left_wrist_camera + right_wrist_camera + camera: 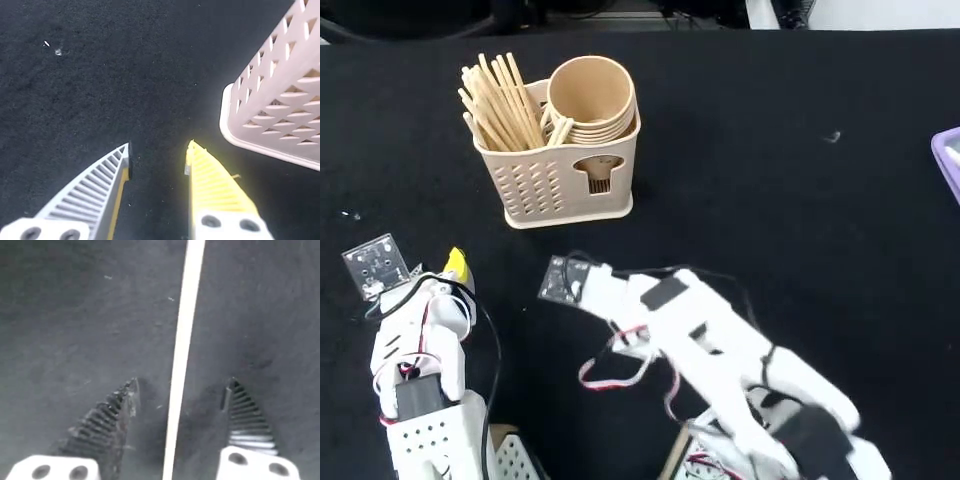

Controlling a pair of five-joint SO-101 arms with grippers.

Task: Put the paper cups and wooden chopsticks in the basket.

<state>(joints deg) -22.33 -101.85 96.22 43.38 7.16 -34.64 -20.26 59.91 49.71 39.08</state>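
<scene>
One pale stick (183, 340) between right jaws, wrist view; basket (555, 185) full, high view.

Bare black table (800, 200) on every side of the basket (550, 185), its mouth crowded with chopsticks (500, 100) and stacked cups (590, 95)

light: bright, even | shadows: faint on black table (820, 250) | right wrist view: dimmer

I'm seeing the white plastic left arm (420, 380) trailing a black cable and red wiring. The left gripper (157, 145) is showing one ribbed yellow finger (210, 185), one ribbed white finger (95, 185) edged yellow, and screw holes at both bases. The white right arm (720, 350) is carrying black panels and red-white wire loops. The right gripper (183, 381) is showing ribbed triangular fingers.
</scene>
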